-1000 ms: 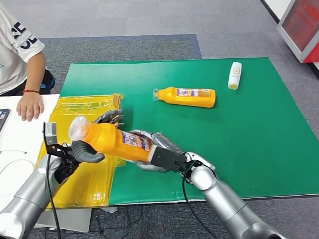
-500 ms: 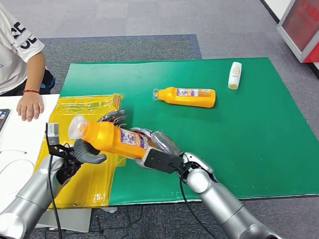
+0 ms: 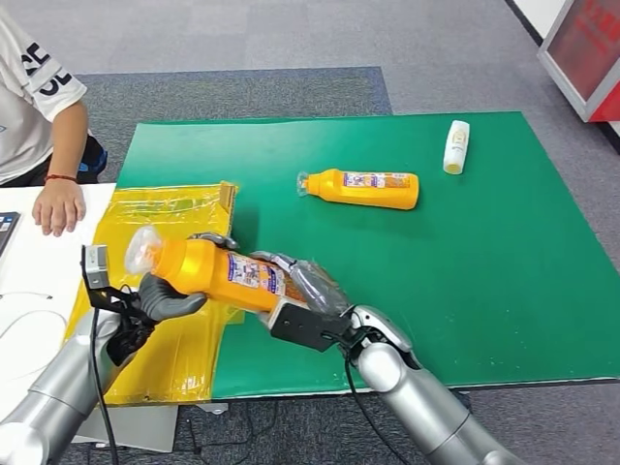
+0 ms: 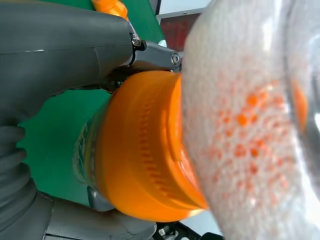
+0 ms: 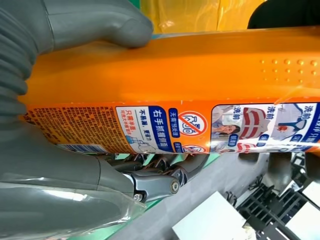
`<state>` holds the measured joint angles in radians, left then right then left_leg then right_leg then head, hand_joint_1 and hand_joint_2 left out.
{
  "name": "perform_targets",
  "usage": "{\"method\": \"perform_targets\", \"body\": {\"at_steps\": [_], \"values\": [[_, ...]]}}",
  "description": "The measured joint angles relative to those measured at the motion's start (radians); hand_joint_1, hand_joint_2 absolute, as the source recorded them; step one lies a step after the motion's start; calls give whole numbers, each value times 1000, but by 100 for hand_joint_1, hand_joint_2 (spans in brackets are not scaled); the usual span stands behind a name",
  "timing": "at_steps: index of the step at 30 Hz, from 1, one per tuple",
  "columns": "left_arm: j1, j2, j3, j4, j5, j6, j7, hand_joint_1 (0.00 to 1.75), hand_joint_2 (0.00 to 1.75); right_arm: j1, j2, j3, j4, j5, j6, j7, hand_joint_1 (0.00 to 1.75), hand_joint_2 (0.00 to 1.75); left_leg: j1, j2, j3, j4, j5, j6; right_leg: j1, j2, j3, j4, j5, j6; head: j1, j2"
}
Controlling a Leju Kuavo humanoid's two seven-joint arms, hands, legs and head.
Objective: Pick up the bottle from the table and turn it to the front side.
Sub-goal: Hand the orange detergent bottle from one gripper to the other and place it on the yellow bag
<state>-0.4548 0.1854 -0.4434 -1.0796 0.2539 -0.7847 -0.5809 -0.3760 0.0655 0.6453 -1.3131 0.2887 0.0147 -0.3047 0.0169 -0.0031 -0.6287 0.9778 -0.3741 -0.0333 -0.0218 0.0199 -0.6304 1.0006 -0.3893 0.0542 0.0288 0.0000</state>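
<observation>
The right hand has carried the bottle [image 3: 212,271] slightly leftward, both hands now gripping it.

Green table [image 3: 468,291] bears orange bottle [image 3: 363,188], probably a white bottle [image 3: 456,146].

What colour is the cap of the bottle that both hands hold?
The cap is clear, frosted plastic; the left wrist view shows it best.
</observation>
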Motion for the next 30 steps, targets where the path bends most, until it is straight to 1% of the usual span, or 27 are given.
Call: {"method": "perform_targets", "body": {"at_steps": [8, 9, 10, 12, 13, 14, 25, 27, 30], "values": [[5, -3, 18, 0, -11, -6, -18, 175, 175, 9, 0, 1, -13, -38, 34, -4, 175, 175, 0, 0, 0, 0, 0, 0, 0, 0, 0, 0, 0, 0, 0, 0], [5, -3, 19, 0, -13, -8, -21, 175, 175, 9, 0, 1, -14, -40, 37, -4, 153, 175, 0, 0, 0, 0, 0, 0, 0, 0, 0, 0, 0, 0, 0, 0], [6, -4, 20, 0, -16, -10, -23, 175, 175, 9, 0, 1, -15, -42, 39, -5, 117, 175, 0, 0, 0, 0, 0, 0, 0, 0, 0, 0, 0, 0, 0, 0], [7, -4, 22, 0, -21, -14, -28, 175, 175, 10, 0, 1, -15, -50, 46, -6, 30, 175, 0, 0, 0, 0, 0, 0, 0, 0, 0, 0, 0, 0, 0, 0], [7, -4, 23, 0, -24, -15, -30, 175, 175, 10, 0, 2, -16, -55, 50, -9, 8, 175, 0, 0, 0, 0, 0, 0, 0, 0, 0, 0, 0, 0, 0, 0], [9, -4, 23, 0, -26, -15, -30, 175, 175, 9, 1, 2, -17, -60, 54, -11, 0, 175, 0, 0, 0, 0, 0, 0, 0, 0, 0, 0, 0, 0, 0, 0], [44, 0, 45, -1, -42, 0, -31, 175, 175, 8, 5, 4, -18, -105, 77, -17, 0, 175, 0, 0, 0, 0, 0, 0, 0, 0, -1, 0, 0, 0, 0, 0], [48, 2, 49, -3, -66, 29, -30, 175, 175, 8, 5, 4, -15, -114, 80, -16, 0, 175, 0, 0, 0, 0, 0, 0, 0, 0, -1, 0, 0, 0, 0, 0], [56, 6, 53, -24, -159, 146, -4, 175, 175, 12, 5, -8, -9, -123, 76, -10, 0, 175, 0, 0, 0, 0, 0, 0, 0, 0, -1, 0, 0, 0, 0, 0]]}}
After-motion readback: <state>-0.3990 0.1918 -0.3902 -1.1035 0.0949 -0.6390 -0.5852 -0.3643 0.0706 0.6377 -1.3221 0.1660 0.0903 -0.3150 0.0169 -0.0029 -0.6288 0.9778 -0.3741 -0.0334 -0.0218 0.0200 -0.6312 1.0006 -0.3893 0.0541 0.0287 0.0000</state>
